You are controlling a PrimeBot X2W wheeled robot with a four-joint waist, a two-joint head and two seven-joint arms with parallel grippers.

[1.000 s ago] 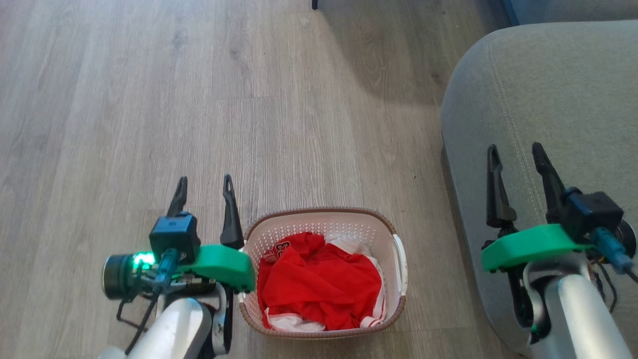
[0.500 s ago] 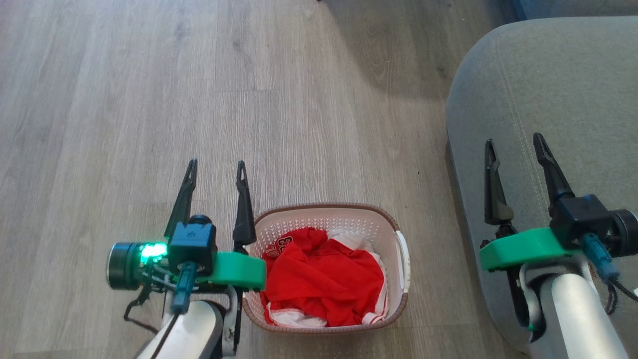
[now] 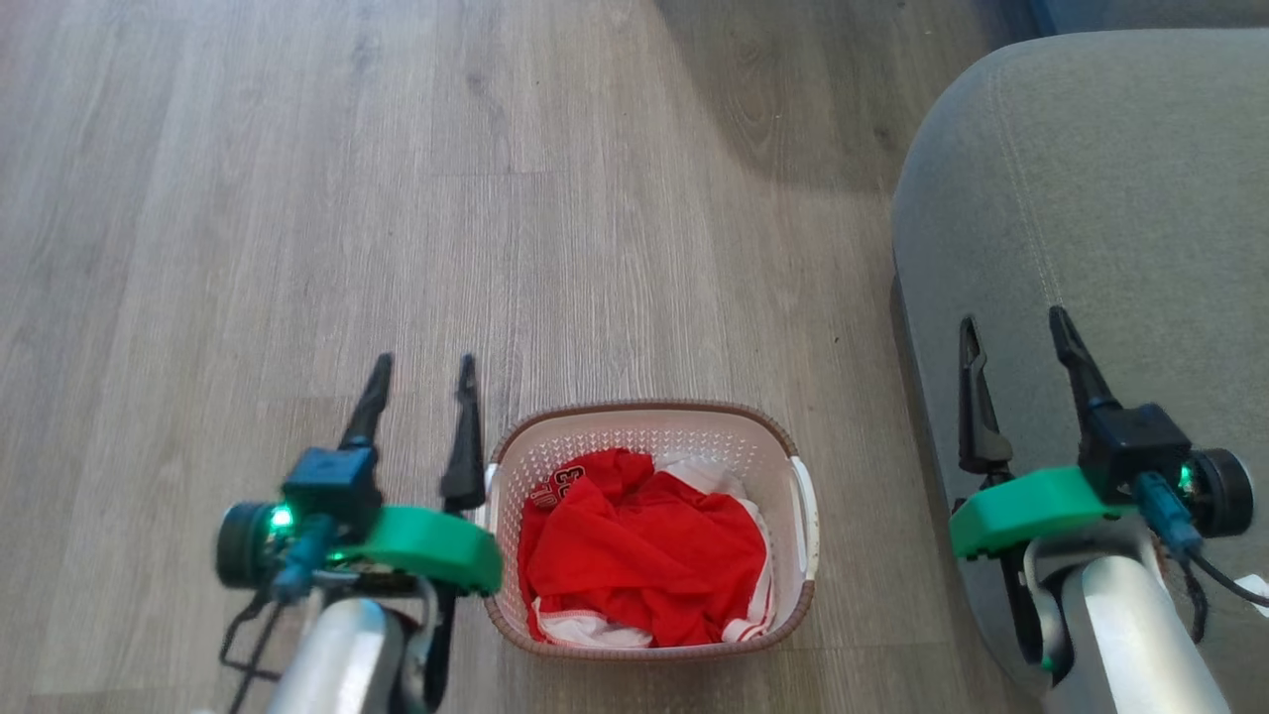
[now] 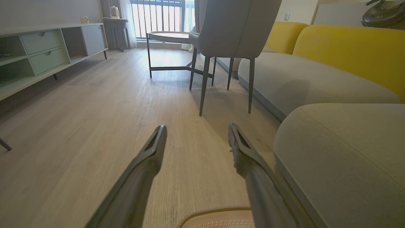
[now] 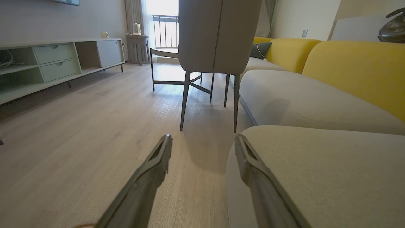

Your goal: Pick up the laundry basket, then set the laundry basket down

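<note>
The laundry basket (image 3: pixel 803 555) stands on the wooden floor, pinkish-beige with perforated walls and a brown rim, holding red and white clothes (image 3: pixel 644 555). A bit of its rim (image 4: pixel 218 211) shows at the bottom of the left wrist view. My left gripper (image 3: pixel 421 372) hovers open just left of the basket, its right finger close beside the left rim, nothing between its fingers. Open and empty as well, my right gripper (image 3: pixel 1011 327) hangs over the grey sofa seat to the right of the basket. Both pairs of fingers (image 4: pixel 152 158) (image 5: pixel 158 158) point forward along the floor.
A grey sofa seat (image 3: pixel 1091 178) fills the right side, close to the basket. Ahead stand a grey chair (image 4: pixel 227 28) on thin dark legs, a small round table (image 4: pixel 167 36), yellow sofa backs (image 4: pixel 348 47) and a low cabinet (image 4: pixel 41 50) on the left. Open floor lies to the left.
The head camera shifted slightly. My left gripper pushed forward, then drew back down beside the basket's left rim. My right gripper dropped a little lower over the sofa.
</note>
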